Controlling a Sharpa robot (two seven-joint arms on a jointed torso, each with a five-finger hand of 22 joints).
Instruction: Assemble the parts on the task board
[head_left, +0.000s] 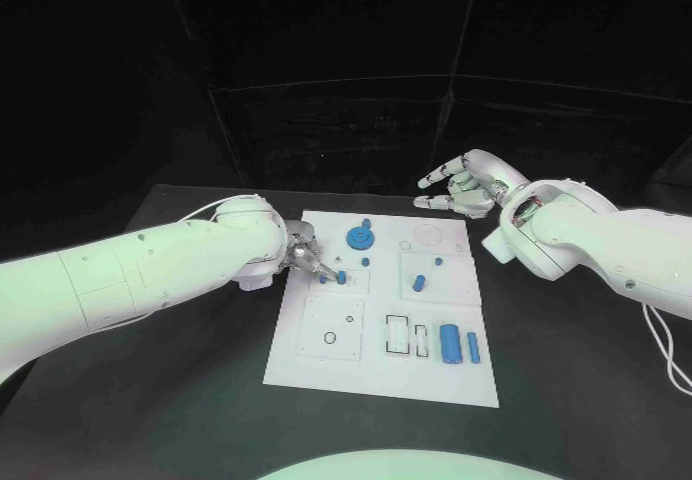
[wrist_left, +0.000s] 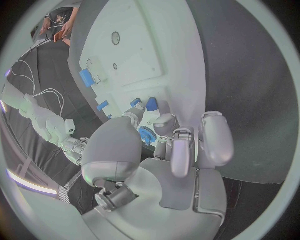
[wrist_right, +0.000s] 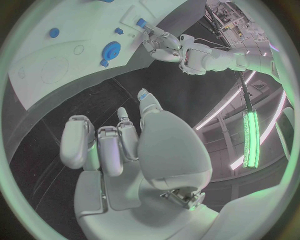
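The white task board lies in the middle of the black table. My left hand is low over the board's left edge. Its thumb and a finger are letting go of a small blue part standing on the board. The left wrist view shows that hand, with the small blue part at its fingertips on the board. A blue round gear stands just beyond it. My right hand hangs in the air past the board's far right corner, with its fingers apart and nothing in them.
A blue cylinder and a thin blue bar lie at the board's near right, beside two empty rectangular slots. Small blue pegs stand mid-board. Bare black table surrounds the board.
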